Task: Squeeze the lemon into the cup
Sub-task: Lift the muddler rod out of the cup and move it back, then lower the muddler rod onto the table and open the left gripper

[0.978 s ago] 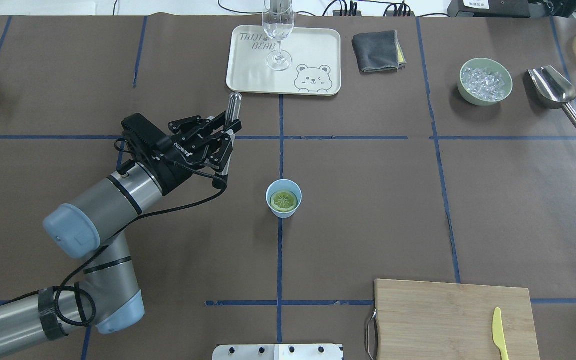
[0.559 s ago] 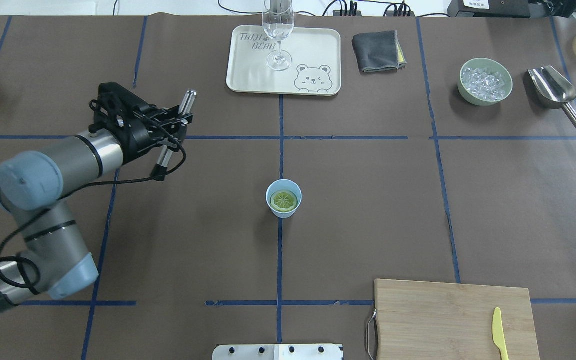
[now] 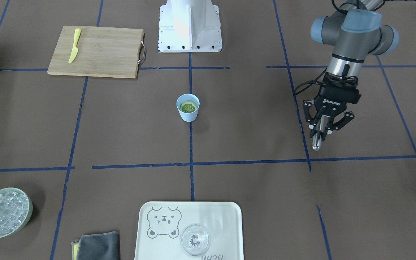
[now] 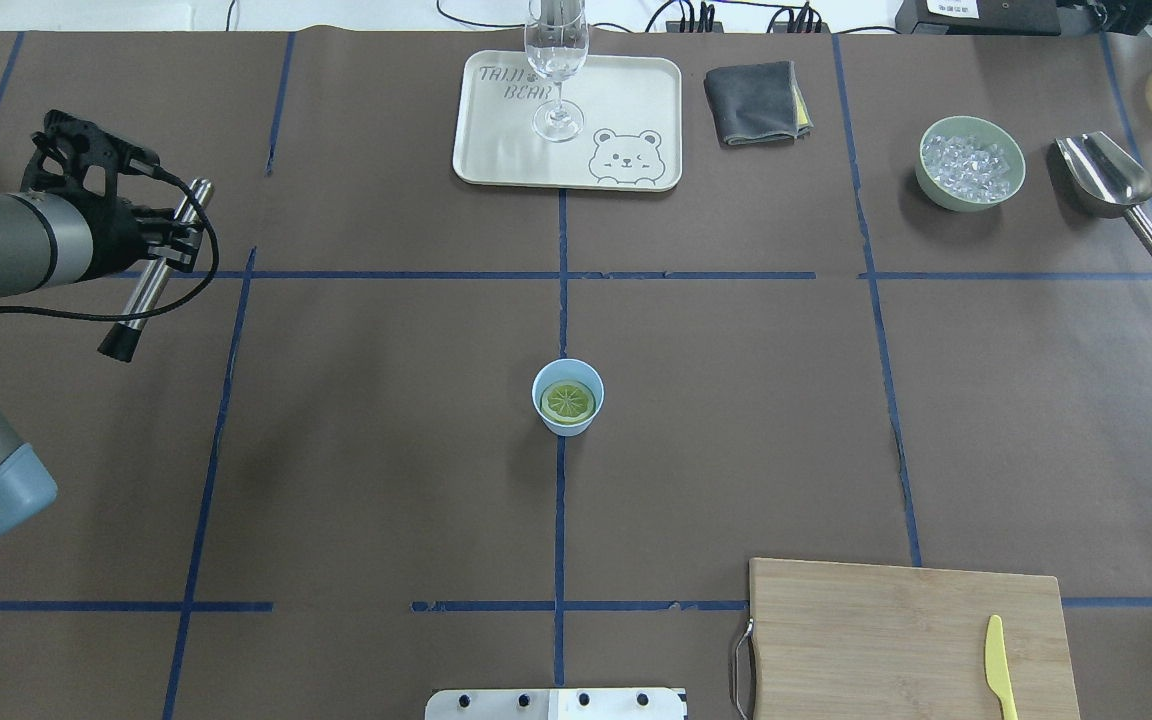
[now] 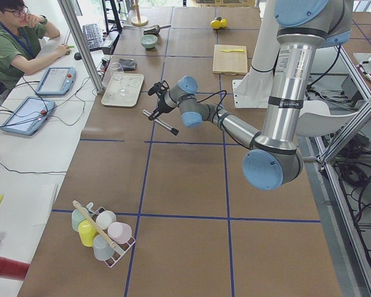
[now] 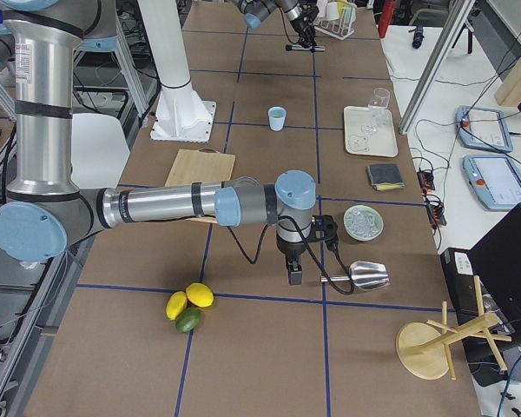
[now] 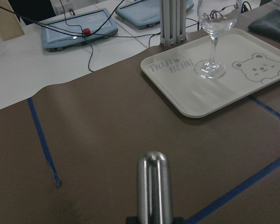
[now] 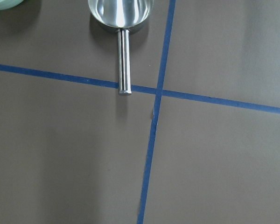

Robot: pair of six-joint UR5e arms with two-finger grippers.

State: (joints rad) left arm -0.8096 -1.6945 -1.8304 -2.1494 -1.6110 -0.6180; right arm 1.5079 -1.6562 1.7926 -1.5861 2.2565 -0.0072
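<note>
While the cup [image 4: 566, 426] is standing upright at the centre of the overhead frame on the brown worktop [image 4: 736, 400], the lemon [image 4: 568, 401] is lying inside it, cut face up, below the rim.

- Left hand [image 4: 176, 240]: hanging at the left edge of the overhead frame, well apart from the cup. Its fingers are clamping a metal rod [image 4: 141, 295] near the middle, and the rod's dark tip is pointing toward the lower left.
- Right hand [image 6: 293, 276]: pointing down at the centre of the right-side frame, near a steel scoop [image 6: 367, 275]. Open or closed cannot be told.
- Tray [image 4: 636, 100]: lying at top centre of the overhead frame, carrying an upright wine glass [image 4: 556, 60].
- Grey cloth [image 4: 751, 100]: lying just right of the tray.
- Green bowl [image 4: 968, 204]: sitting at upper right, holding ice [image 4: 971, 155], with the scoop just to its right.
- Cutting board [image 4: 886, 640]: lying at lower right, carrying a yellow knife [image 4: 999, 668] near its right edge.
</note>
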